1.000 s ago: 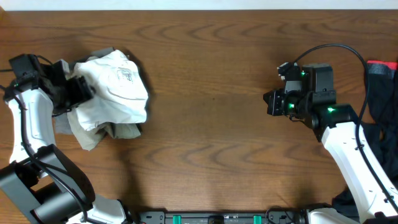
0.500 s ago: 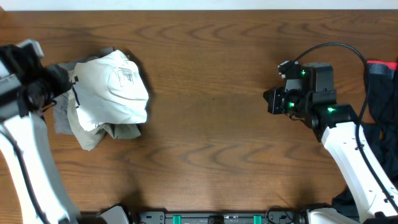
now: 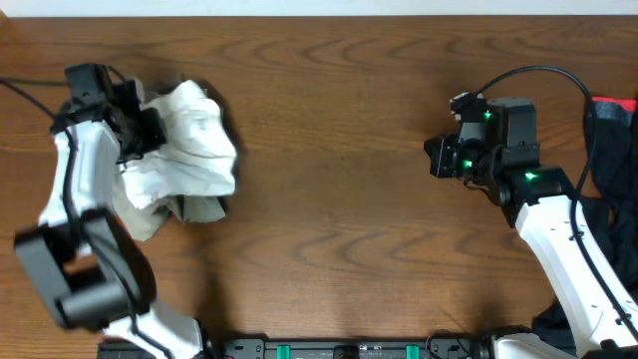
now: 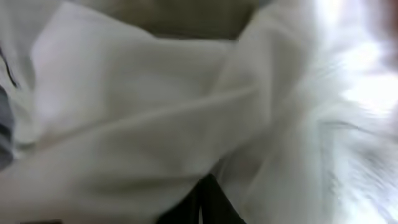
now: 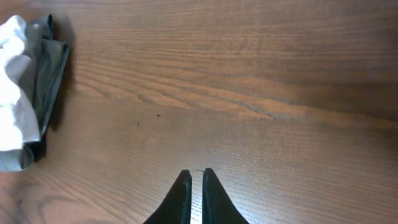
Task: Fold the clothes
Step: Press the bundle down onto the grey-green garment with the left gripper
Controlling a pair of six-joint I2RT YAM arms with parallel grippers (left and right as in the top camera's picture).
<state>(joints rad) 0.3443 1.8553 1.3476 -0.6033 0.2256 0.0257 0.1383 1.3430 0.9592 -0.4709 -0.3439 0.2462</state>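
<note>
The clothes lie in a heap at the table's left. A crumpled white T-shirt [image 3: 194, 145] lies on top, over a khaki-grey piece [image 3: 204, 209]. My left gripper [image 3: 140, 128] is at the shirt's left edge. In the left wrist view white T-shirt cloth [image 4: 143, 112] fills the picture, and the left gripper [image 4: 202, 186] has its dark tips pressed together in the folds, shut on the cloth. My right gripper [image 3: 436, 160] hovers over bare wood at the right; it [image 5: 196, 171] is shut and holds nothing. Far off to its left are the white shirt [image 5: 12, 93] and a dark grey piece [image 5: 46, 68].
Black garments [image 3: 608, 150] with a red item [image 3: 613, 103] hang at the table's right edge, behind the right arm. Between the heap and the right gripper lies bare wooden table [image 3: 339, 199].
The left arm swung out and came back to the heap, and its gripper went from open to shut at the shirt's left edge. The shirt has bunched.
</note>
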